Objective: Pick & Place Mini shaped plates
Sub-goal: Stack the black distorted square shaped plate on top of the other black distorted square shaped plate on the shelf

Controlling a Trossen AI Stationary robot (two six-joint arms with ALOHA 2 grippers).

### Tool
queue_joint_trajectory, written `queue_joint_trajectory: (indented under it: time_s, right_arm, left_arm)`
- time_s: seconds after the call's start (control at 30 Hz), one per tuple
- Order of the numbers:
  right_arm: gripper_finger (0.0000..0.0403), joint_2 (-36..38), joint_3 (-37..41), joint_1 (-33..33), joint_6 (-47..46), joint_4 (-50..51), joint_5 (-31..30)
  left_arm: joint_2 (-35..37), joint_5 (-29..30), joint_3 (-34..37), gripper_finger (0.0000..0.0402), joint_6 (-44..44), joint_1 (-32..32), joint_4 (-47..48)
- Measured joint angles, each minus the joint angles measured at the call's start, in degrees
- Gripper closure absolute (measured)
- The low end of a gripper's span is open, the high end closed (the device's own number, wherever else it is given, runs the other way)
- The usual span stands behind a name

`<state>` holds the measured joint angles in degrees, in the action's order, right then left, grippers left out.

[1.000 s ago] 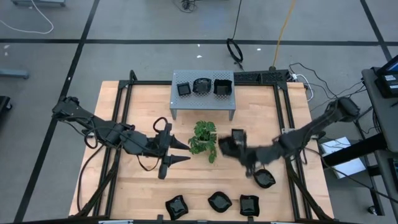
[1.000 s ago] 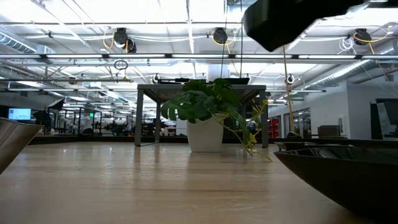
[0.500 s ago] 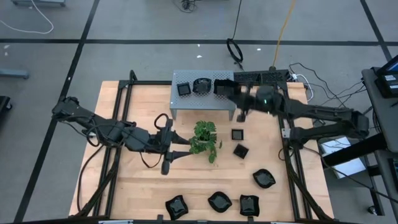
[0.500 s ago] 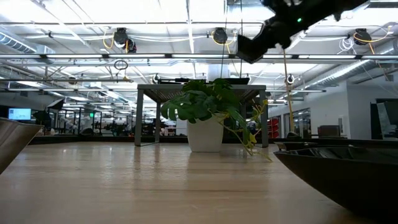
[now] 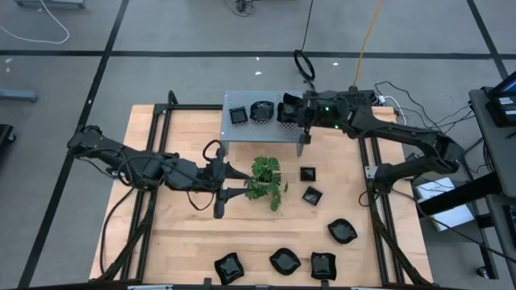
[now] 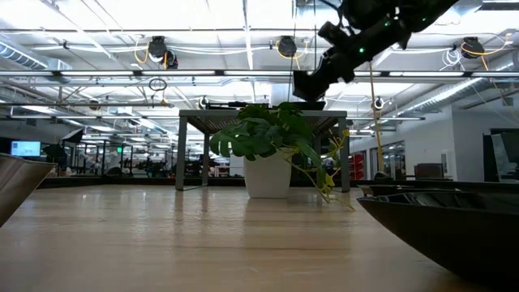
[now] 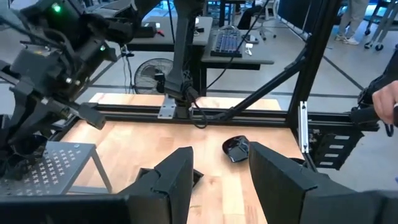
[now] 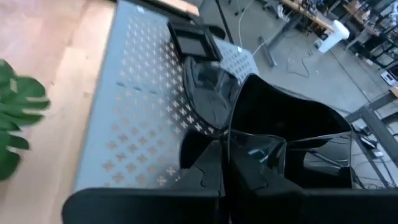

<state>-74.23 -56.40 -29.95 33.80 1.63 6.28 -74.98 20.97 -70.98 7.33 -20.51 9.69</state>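
Over the wooden table (image 5: 181,129), my left fingers (image 5: 234,184) hover spread and empty just beside the green plant (image 5: 264,179), waiting; through their gap in the left wrist view I see two of the mini shaped plates lying on the wood, a rounded one (image 7: 236,149) and a flat square one (image 7: 194,176).

Middle of the scene: the grey perforated shelf (image 5: 242,133) stands behind the plant and carries three black plates in a row, a small square plate (image 5: 238,115), a round plate (image 5: 260,110) and a deeper one (image 5: 289,112) at the right end. Along the near edge of the table three more plates (image 5: 284,261) wait in a loose line, with a fourth farther back to the right.

To the right, my right fingers (image 5: 300,111) reach over the shelf's right end, clamped tight on a glossy black wavy-edged plate (image 8: 283,149), held above the perforated top close to the deeper plate.

This looks to me like the placing step: the plate is carried to the shelf but not yet set down. The next move, as I judge it, calls for lowering it onto bare metal or onto the deeper plate, keeping it level, then letting go without nudging the neighbours; which spot is meant I cannot tell.
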Motion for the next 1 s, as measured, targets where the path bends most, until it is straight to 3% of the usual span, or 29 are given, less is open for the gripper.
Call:
queue_joint_trajectory:
  time_s: [0.37, 1.0]
  right_arm:
    - [0.0394, -0.91, -0.22, -0.42, -0.06, 0.07, 2.96]
    - [0.0282, 1.06, -0.20, 1.12, -0.47, 0.28, 2.51]
  left_arm:
    - [0.00, -0.02, 0.00, 0.0243, -0.12, -0.02, 0.01]
    - [0.02, -0.02, 0.00, 0.0243, 0.44, -0.02, -0.04]
